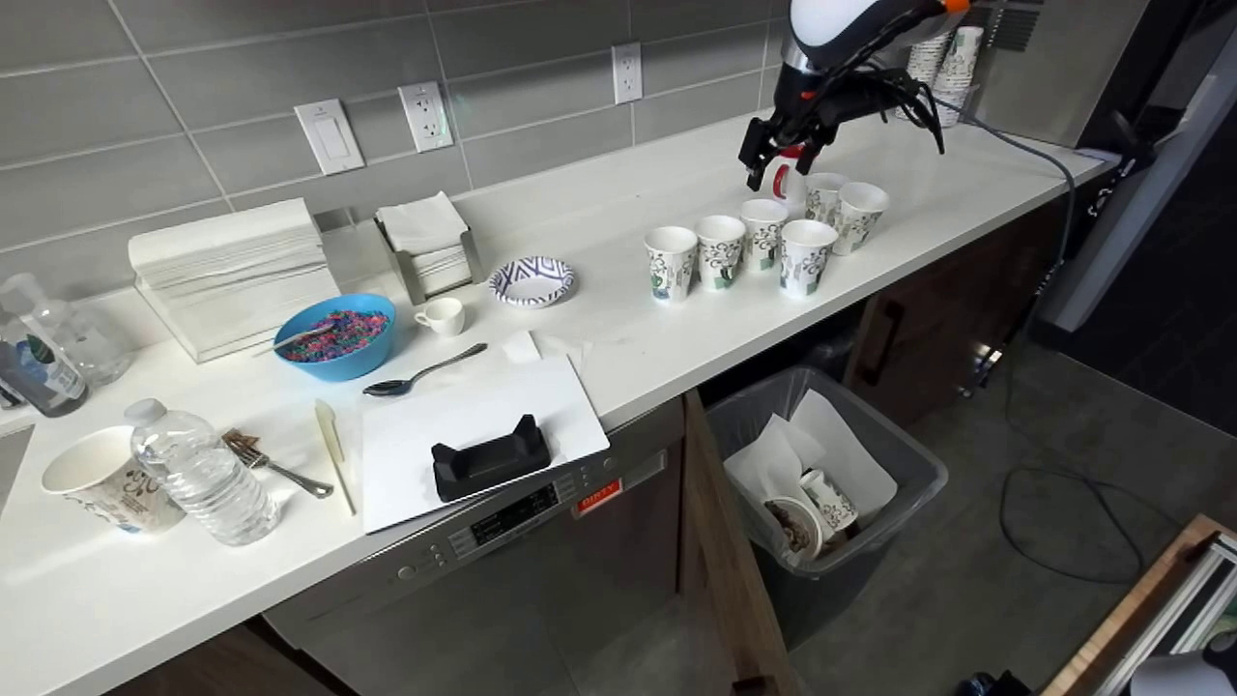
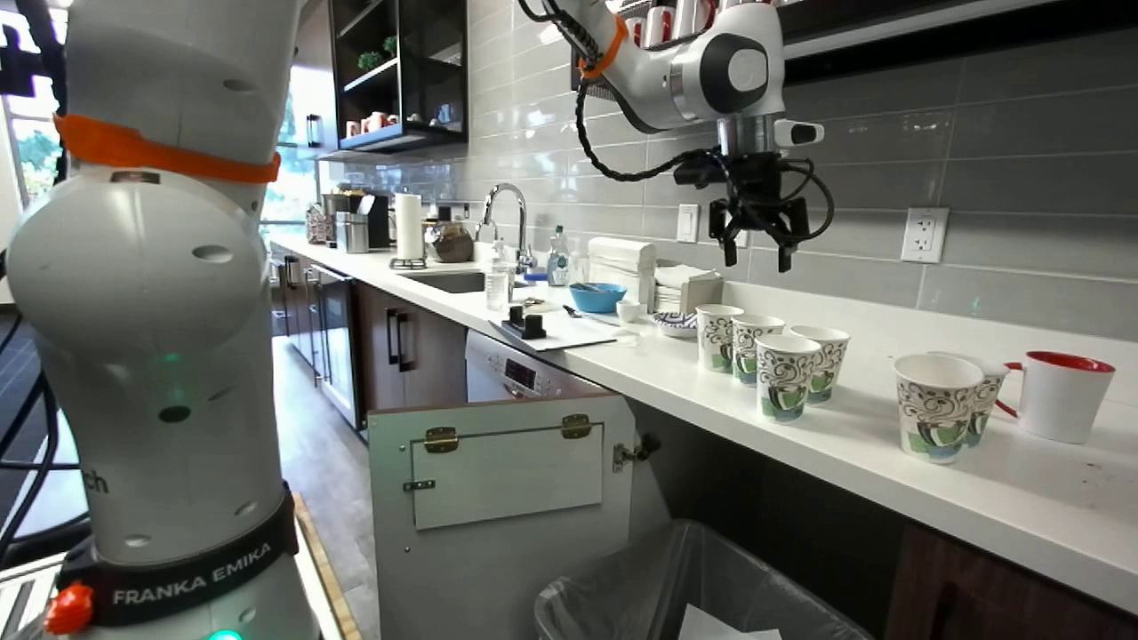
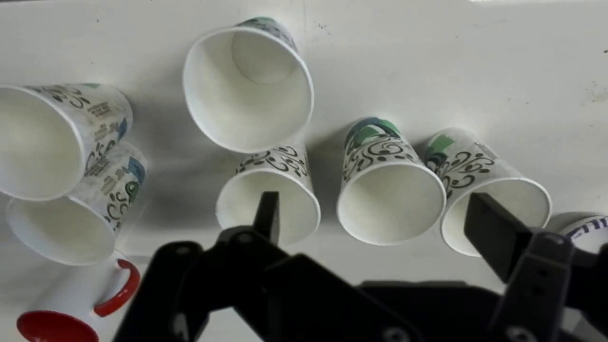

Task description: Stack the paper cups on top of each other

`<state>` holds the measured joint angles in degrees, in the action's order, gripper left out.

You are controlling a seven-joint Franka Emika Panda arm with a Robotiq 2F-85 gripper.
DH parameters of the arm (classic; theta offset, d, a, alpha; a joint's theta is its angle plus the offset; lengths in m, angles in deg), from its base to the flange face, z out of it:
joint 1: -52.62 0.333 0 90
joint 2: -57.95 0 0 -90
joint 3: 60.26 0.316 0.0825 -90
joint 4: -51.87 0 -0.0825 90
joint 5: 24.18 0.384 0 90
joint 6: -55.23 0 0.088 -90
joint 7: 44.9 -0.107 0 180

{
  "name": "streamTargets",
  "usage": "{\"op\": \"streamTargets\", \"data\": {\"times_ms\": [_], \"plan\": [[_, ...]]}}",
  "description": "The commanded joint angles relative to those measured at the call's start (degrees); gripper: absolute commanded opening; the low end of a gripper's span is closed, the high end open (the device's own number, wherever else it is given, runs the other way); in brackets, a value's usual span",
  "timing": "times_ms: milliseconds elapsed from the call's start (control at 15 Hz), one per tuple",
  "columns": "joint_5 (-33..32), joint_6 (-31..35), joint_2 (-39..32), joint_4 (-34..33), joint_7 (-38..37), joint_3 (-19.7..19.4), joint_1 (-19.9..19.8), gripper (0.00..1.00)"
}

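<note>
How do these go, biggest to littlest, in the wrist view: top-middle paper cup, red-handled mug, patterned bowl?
1. Top-middle paper cup
2. Red-handled mug, partly cut off
3. Patterned bowl, only a sliver
Real sizes unsure.

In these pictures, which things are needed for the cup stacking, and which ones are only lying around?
For the stacking:
six grouped paper cups
open gripper above them

Only lying around:
red-handled mug
blue bowl
patterned bowl
small handled cup
water bottle

Exterior views slant across counter point(image 1: 667, 338); wrist view close above same cups point(image 3: 392, 190)
</note>
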<state>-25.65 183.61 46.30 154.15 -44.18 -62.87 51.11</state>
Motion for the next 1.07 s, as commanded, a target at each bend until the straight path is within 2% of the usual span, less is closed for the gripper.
{"op": "streamTargets", "data": {"times_ms": [0,467,1000], "plan": [[1.02,4.7,2.25,6.95,-3.32,-0.04,-0.32,1.0],[0.13,15.14,1.02,12.97,-6.23,-0.73,-0.39,1.0],[-1.39,17.78,-2.02,12.7,-7.76,-2.08,-0.47,1.0]]}}
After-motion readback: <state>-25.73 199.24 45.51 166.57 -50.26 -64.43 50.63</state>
